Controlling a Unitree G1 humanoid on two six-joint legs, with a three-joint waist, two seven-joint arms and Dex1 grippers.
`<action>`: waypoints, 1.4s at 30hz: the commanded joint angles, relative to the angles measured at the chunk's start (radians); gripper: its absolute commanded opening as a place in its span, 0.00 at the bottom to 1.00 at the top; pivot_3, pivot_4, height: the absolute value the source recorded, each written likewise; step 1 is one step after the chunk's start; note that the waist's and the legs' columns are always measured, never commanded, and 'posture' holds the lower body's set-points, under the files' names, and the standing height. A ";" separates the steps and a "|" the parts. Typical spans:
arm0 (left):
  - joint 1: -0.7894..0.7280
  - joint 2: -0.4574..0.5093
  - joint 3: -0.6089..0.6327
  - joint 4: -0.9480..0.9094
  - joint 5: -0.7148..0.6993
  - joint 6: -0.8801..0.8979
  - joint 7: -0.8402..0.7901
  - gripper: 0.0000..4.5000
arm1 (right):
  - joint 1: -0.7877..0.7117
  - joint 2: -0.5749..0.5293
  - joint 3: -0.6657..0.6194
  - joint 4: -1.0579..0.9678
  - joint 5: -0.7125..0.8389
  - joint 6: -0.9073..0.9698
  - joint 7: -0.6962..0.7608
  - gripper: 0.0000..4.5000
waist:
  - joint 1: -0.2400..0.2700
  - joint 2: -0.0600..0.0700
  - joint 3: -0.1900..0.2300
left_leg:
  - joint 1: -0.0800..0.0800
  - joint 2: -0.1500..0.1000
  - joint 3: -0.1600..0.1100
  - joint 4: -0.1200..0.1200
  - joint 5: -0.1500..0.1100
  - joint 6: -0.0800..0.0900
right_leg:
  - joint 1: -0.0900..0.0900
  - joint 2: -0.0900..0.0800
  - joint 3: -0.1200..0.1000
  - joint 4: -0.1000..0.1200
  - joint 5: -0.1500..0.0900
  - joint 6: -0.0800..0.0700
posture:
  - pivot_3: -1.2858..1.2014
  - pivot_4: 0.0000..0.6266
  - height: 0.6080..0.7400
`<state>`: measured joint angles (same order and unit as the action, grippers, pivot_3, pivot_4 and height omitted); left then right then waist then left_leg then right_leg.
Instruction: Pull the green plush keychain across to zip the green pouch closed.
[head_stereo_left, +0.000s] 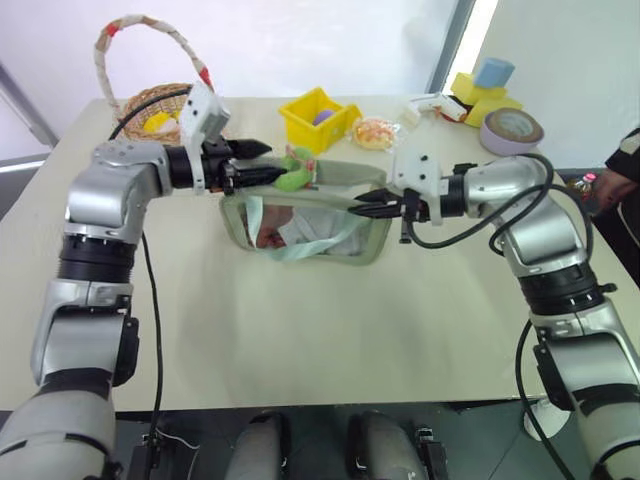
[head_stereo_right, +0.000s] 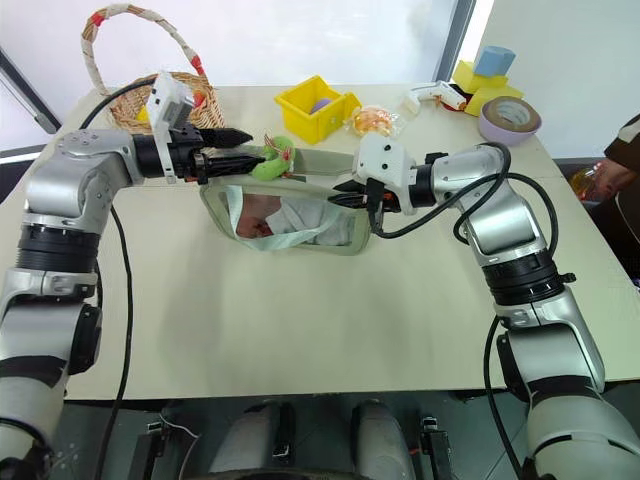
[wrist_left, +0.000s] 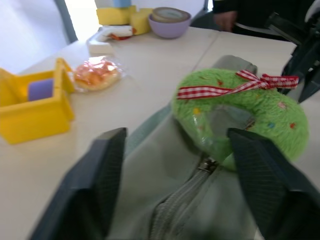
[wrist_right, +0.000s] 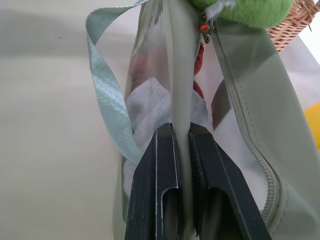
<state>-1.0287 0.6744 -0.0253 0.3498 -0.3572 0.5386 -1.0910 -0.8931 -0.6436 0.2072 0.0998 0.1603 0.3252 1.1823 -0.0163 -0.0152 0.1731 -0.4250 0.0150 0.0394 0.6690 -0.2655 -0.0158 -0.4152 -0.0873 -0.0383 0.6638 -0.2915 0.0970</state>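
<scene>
The green pouch (head_stereo_left: 310, 228) rests on the table, its clear window showing red and white contents, a pale strap (wrist_right: 107, 107) drooping from it. My right gripper (head_stereo_left: 360, 208) is shut on the pouch's right upper edge; the right wrist view shows its fingers (wrist_right: 160, 165) pinching the fabric. The green plush keychain (wrist_left: 240, 112), a fuzzy ring with a red checked ribbon, sits on the zipper pull near the middle of the pouch's top. My left gripper (wrist_left: 177, 135) is open, its two fingers (wrist_left: 102, 170) spread wide on either side of the zipper, just short of the plush and apart from it.
Behind the pouch stand a yellow bin (head_stereo_left: 318, 118), a wicker basket (head_stereo_left: 160, 110) with toys and a wrapped pastry (head_stereo_left: 374, 132). A tape roll (head_stereo_left: 511, 130) and yellow and blue blocks (head_stereo_left: 485, 90) sit at the back right. A person's hand (head_stereo_left: 610, 185) is at the right edge.
</scene>
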 joint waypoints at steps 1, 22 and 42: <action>-0.042 0.090 0.050 -0.057 0.001 0.003 -0.027 0.99 | -0.030 0.013 -0.012 0.011 -0.001 -0.025 -0.004 0.00 | -0.004 0.000 0.000 | 0.000 0.000 0.000 0.000 0.000 0.000 | 0.000 0.000 0.000 0.000 0.000 0.000 | 0.52 0.24 0.99; 0.232 0.141 0.041 -0.186 0.048 -0.104 -0.024 0.39 | -0.063 0.036 -0.016 0.043 -0.010 -0.037 0.014 0.00 | 0.002 0.000 0.000 | 0.001 0.001 0.001 0.000 0.000 0.000 | 0.000 0.000 0.002 0.001 0.000 0.000 | 0.52 0.24 0.99; 0.258 0.134 0.015 -0.180 0.104 -0.176 -0.043 0.00 | -0.265 0.215 -0.040 -0.002 0.096 0.229 -0.116 0.45 | 0.001 0.000 0.000 | 0.001 0.001 0.002 -0.001 0.000 0.000 | -0.001 0.000 0.003 0.001 0.000 0.000 | 0.52 0.24 0.99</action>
<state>-0.7724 0.8034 -0.0167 0.1812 -0.2517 0.3658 -1.1304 -1.1322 -0.4479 0.1553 0.1189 0.2636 0.5732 1.1030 -0.0155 -0.0152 0.1727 -0.4243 0.0159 0.0418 0.6684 -0.2656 -0.0156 -0.4161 -0.0873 -0.0355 0.6651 -0.2914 0.0970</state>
